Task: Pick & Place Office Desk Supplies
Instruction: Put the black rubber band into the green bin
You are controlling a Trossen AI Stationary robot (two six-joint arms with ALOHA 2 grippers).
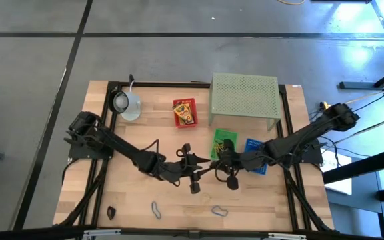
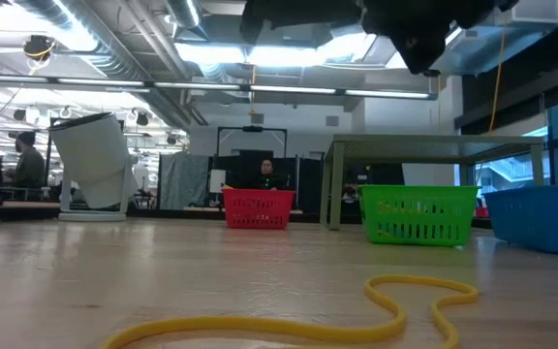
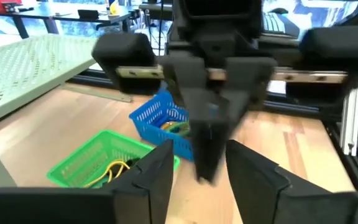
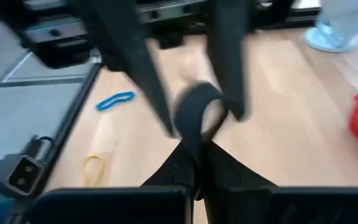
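Bright, even overhead light with ceiling glare; both wrist views are motion-blurred.

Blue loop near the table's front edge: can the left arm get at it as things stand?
Probably yes. The small blue loop lies alone on bare wood with nothing over it, and the left hand hovers nearby at mid-table.

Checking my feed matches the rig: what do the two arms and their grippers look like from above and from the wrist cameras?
Both arms are dark, nearly black, jointed links reaching in from the table's two sides. The left arm and right arm each trail black cables along the links. The left gripper and right gripper end in two slim, tapering dark fingers. A pale metal rail crosses the right gripper's body in the left wrist view.
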